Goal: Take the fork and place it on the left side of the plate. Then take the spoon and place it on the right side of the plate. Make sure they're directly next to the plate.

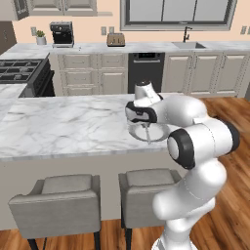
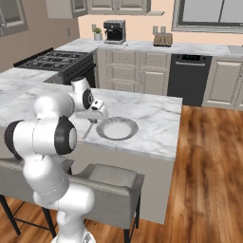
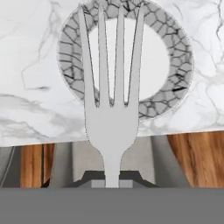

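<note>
Slim silver-grey metal fork (image 3: 111,105), clamped in my gripper (image 3: 112,177) above the round grey-rimmed plate (image 3: 175,65), could land on its rim if released here.

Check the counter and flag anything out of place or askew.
Nothing is spilled or damaged. The one thing out of place is the fork: it is clamped in the gripper and held in the air above the counter and the plate, not yet laid beside it.

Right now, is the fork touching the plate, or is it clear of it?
Cannot tell. In the hand view the fork, held in the gripper, only overlaps the plate in line of sight. In the right base view it hangs just left of the rim, any gap unclear.
</note>
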Controlling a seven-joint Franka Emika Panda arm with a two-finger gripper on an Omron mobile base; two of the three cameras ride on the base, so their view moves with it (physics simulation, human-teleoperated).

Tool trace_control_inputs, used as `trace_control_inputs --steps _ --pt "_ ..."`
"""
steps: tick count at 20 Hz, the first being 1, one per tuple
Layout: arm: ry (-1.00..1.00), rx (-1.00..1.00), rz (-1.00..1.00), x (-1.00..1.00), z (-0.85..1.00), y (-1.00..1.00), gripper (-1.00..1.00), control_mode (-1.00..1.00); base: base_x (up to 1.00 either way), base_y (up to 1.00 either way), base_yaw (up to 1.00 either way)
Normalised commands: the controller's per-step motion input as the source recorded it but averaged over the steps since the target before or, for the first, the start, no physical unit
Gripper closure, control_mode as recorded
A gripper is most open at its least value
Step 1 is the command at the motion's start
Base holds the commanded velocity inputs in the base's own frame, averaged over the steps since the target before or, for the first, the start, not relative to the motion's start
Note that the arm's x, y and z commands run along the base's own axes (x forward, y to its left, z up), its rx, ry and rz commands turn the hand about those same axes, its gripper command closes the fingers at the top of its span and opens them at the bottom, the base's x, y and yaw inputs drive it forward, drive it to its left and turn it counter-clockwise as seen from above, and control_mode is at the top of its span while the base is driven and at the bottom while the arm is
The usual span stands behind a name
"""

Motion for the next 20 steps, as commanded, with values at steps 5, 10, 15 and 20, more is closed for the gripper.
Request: trace_control_inputs --steps 5,10,15,20 --pt "0.00 0.00 0.07 0.42 -0.05 0.52 1.00 -1.00 0.00 0.00 0.00" --pt "0.00 0.00 0.09 0.41 -0.11 0.46 1.00 -1.00 0.00 0.00 0.00" --pt "0.00 0.00 0.05 0.37 -0.27 0.31 1.00 -1.00 0.00 0.00 0.00" --pt "0.00 0.00 0.00 0.43 -0.40 0.19 1.00 -1.00 0.00 0.00 0.00"
